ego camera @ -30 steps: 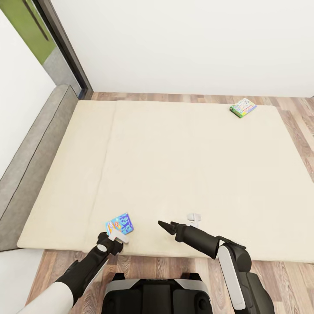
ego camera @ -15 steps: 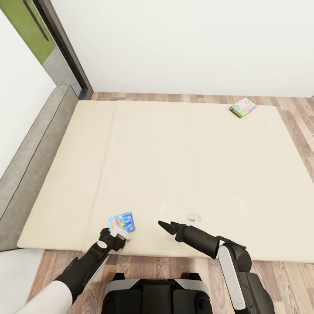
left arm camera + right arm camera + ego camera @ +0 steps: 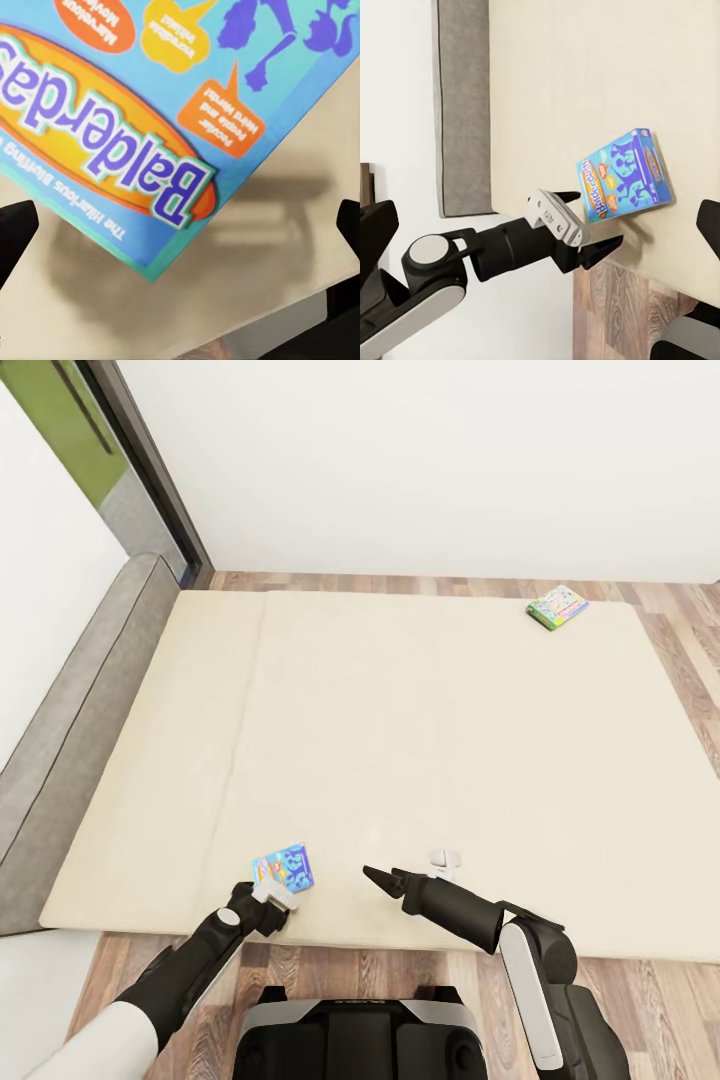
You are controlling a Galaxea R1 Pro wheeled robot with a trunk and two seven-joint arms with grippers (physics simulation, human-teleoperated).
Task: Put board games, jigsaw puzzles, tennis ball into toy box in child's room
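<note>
Head view — blue board game (image 3: 283,867) just beyond left end effector (image 3: 268,901), fingers spread — not touching.

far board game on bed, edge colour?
Green edge on the far board game; clearest in head view.

The flat blue-purple printed board game box (image 3: 150,97) carried the big purple title "Balderdash", partly cut off, inside an orange oval. Its smaller speech-bubble print was too tiny to read.

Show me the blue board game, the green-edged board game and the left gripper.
blue board game (image 3: 284,868), head view, cover middle.
green-edged board game (image 3: 557,605), head view, cover middle.
left gripper (image 3: 591,226), right wrist view, between its fingertips.
</note>
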